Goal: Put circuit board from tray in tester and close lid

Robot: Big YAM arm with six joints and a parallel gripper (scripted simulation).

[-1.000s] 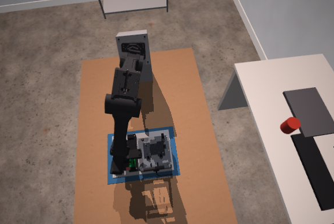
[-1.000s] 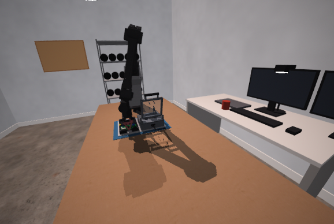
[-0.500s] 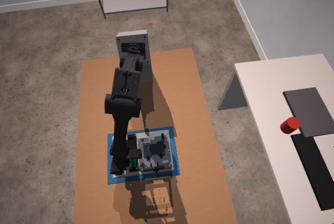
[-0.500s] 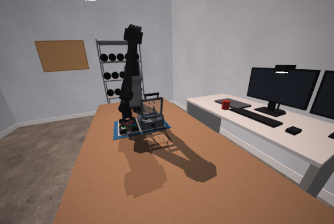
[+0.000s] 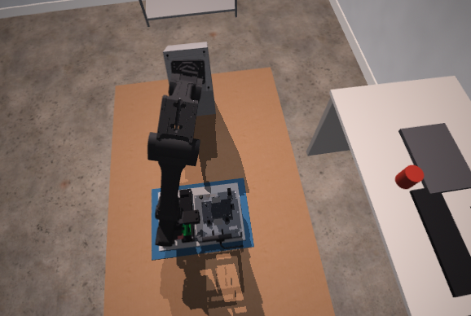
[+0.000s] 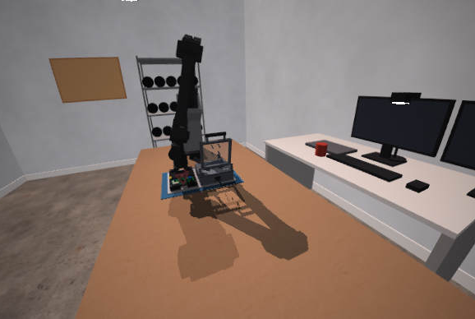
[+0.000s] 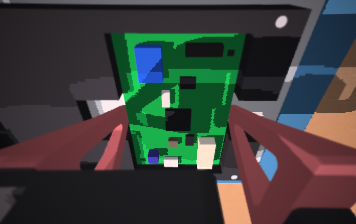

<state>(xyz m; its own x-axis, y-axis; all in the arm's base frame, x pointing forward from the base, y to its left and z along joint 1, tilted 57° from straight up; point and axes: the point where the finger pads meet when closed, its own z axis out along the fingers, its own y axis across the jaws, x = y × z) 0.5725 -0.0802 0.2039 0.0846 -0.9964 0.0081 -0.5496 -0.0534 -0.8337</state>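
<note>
We had the circuit board [image 5: 187,229] [image 6: 176,181] [image 7: 177,102] lying face up in a pocket of the black tray [image 5: 185,194] [image 6: 188,186] [image 7: 50,50], with the pocket's dark walls standing around it. Among the parts on the board we saw a blue block [image 7: 149,64] toward one end, a square black chip [image 7: 178,120] near the middle, and a tall cream-white block [image 7: 206,154] close to the other end.

Our gripper [image 5: 183,233] [image 6: 182,177] [image 7: 178,112] was over the tray with its claw at the board's two long edges. One reddish fingertip stood by each long edge of the board, at the recesses cut through the pocket walls; we could not tell whether either touched the board's edge. How much of the tray's other pocket was filled we could not make out, since the arm [image 5: 171,183] [image 6: 182,99] hid much of it from above.

Beside the tray, the tester [image 5: 237,204] [image 6: 214,177] stood with its clear-paned lid [image 5: 211,239] [image 6: 230,153] raised upright and the lid's handle [image 6: 215,134] at the top. The board was in the tray, so it was not on the tester's pins. Tray and tester sat together over a blue mat [image 5: 156,253] [image 6: 165,192] [image 7: 300,100].
</note>
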